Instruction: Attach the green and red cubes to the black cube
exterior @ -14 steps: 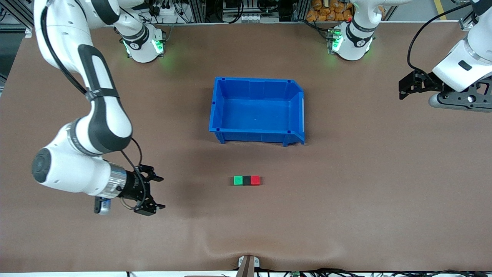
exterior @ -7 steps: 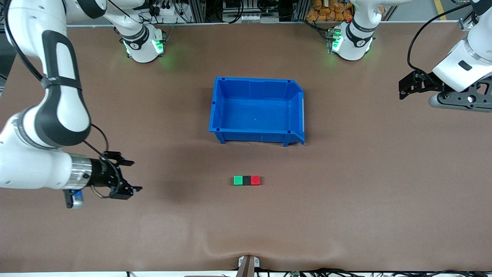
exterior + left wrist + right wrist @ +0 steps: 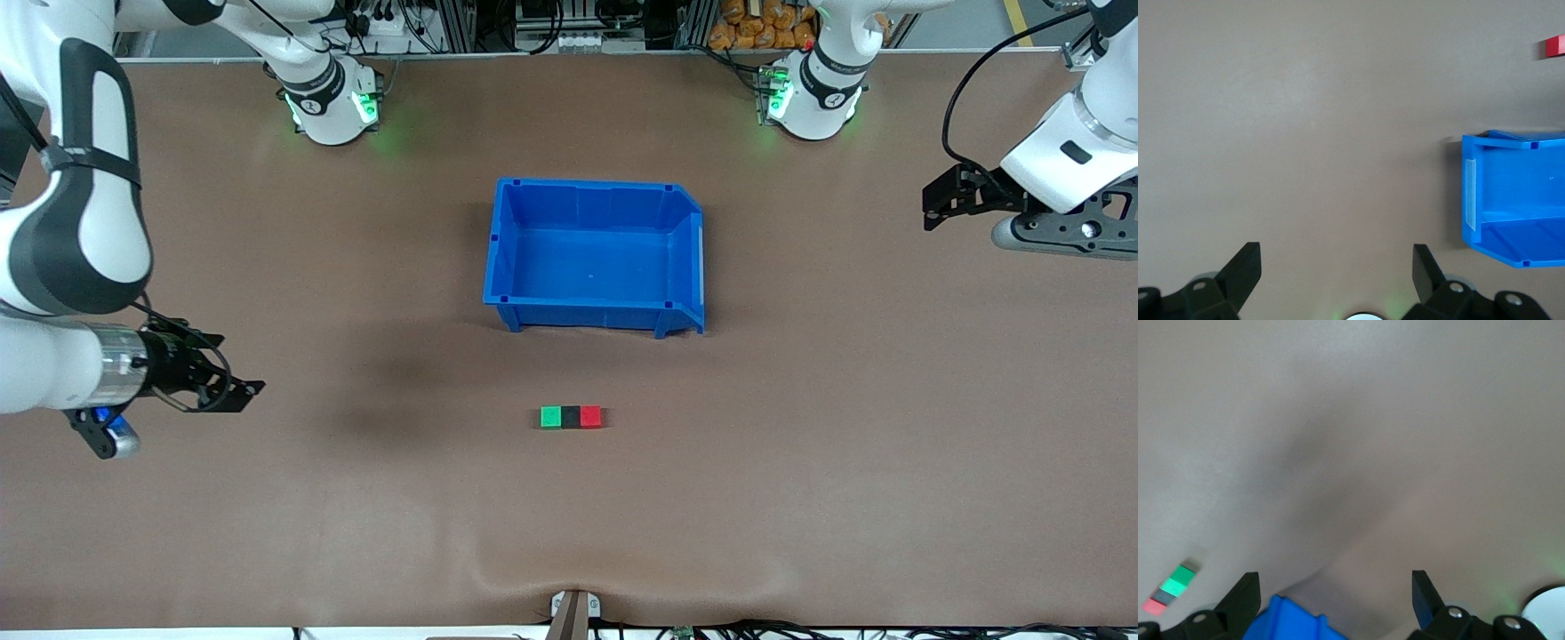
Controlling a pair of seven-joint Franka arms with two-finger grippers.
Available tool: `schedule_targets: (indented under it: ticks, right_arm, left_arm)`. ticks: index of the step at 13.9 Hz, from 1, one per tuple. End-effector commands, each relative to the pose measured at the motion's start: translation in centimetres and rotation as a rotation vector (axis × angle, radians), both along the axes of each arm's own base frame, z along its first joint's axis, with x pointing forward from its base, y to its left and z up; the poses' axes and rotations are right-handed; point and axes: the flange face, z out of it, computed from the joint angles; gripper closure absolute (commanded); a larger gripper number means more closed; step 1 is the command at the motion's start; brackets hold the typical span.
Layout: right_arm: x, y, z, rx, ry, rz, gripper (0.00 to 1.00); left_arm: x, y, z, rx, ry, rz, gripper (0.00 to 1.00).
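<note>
The green cube (image 3: 551, 417), the black cube (image 3: 571, 417) and the red cube (image 3: 590, 417) lie in one touching row on the brown table, black in the middle, nearer the front camera than the blue bin (image 3: 591, 315). My right gripper (image 3: 233, 364) hangs open and empty over the table toward the right arm's end, well apart from the row. Its wrist view shows the green cube (image 3: 1183, 575), black cube (image 3: 1166, 595) and red cube (image 3: 1154, 607) off beside the open right gripper (image 3: 1333, 583). My left gripper (image 3: 927, 206) waits open at the left arm's end; from the left gripper (image 3: 1335, 257) only the red cube (image 3: 1556, 47) shows.
The blue bin stands empty mid-table, between the arm bases and the cubes; its wall (image 3: 1471, 193) and a corner (image 3: 1288, 623) show in the wrist views. A small bracket (image 3: 573, 609) sits at the table's front edge. Bare brown mat lies around the cubes.
The right arm has swung away from the cubes toward its own end of the table, gripper open throughout. The cubes and the left arm have not moved.
</note>
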Motion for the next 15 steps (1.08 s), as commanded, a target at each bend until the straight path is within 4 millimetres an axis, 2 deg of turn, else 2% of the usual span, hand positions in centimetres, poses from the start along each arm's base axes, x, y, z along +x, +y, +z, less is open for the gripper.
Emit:
schedule_targets:
  ticks: [1, 3, 5, 6, 9, 13, 15]
  right_arm:
    - [-1.8, -2.9, 3.0, 0.013, -0.008, 0.081, 0.00]
    - [-2.8, -5.0, 5.0, 0.042, -0.028, 0.168, 0.00]
    - [-3.6, -6.7, 5.9, 0.052, -0.031, 0.287, 0.00]
    - [-4.1, -7.5, 7.2, 0.031, -0.049, 0.356, 0.00]
    - [-6.0, -7.9, 12.1, -0.021, -0.122, 0.541, 0.00]
    - [-7.9, -8.5, 15.6, -0.019, -0.180, 0.581, 0.00]
    - [-9.3, -8.7, 16.5, -0.014, -0.194, 0.576, 0.00]
  left_arm:
    - [0.1, -0.1, 0.3, -0.007, -0.011, 0.012, 0.00]
    - [0.1, 0.0, 0.3, -0.007, -0.011, 0.014, 0.00]
    - [0.1, 0.0, 0.3, -0.007, -0.011, 0.014, 0.00]
    - [0.1, 0.2, 0.3, -0.007, -0.011, 0.017, 0.00]
    - [0.1, 0.2, 0.3, -0.007, -0.011, 0.017, 0.00]
    - [0.1, 0.2, 0.3, -0.007, -0.011, 0.017, 0.00]
    - [0.1, 0.2, 0.3, -0.007, -0.011, 0.017, 0.00]
